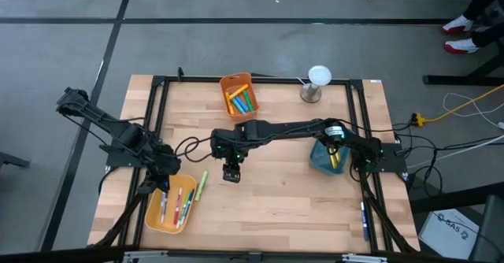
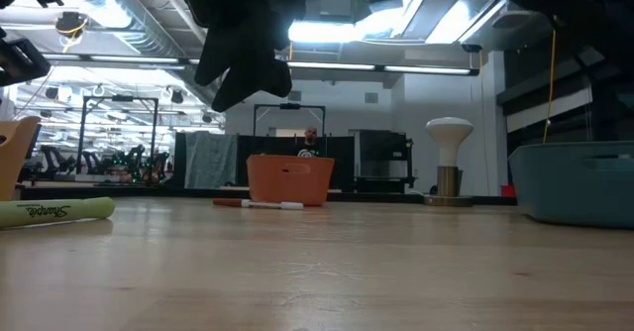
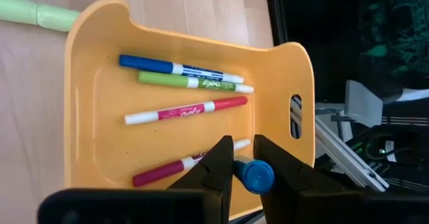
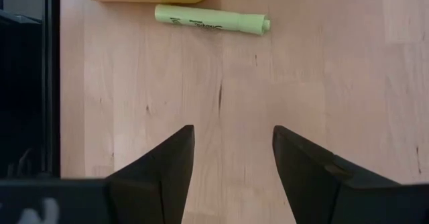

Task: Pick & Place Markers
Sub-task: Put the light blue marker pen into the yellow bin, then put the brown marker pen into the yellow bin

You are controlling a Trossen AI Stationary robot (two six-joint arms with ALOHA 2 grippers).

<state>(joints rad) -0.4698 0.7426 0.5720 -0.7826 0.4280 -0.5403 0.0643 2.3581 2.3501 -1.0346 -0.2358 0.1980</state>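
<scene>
Over yellow bin [image 3: 87, 83] — blue marker [image 3: 255, 175] between left gripper [image 3: 242, 158] fingers.

On the worktop [image 1: 268, 188] three bins stand well apart: one at the back centre [image 1: 239, 96] holding markers [image 1: 241, 101], one at the right [image 1: 327, 157], one at the front left [image 1: 172, 205] with markers [image 3: 184, 110] lying inside. A thick marker [image 1: 201, 185] lies just beside the front-left bin. A lamp [image 1: 316, 83] stands at the back, right of the centre bin.
</scene>
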